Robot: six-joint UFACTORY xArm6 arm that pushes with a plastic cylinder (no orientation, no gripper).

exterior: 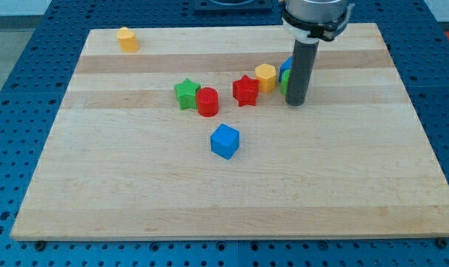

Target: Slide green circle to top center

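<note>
The green circle [283,82] shows only as a thin green sliver, mostly hidden behind my rod. My tip [295,103] rests on the board just to the right of it and in front of it, touching or nearly touching it. A blue block [285,67] sits right behind the green circle, also partly hidden by the rod. A yellow hexagon [266,76] sits just left of them, next to a red star [245,90].
A green star [185,93] and a red cylinder [207,101] touch each other left of centre. A blue cube [225,141] lies below them. A yellow block [127,38] sits near the board's top left corner. The wooden board [358,185] lies on a blue pegboard.
</note>
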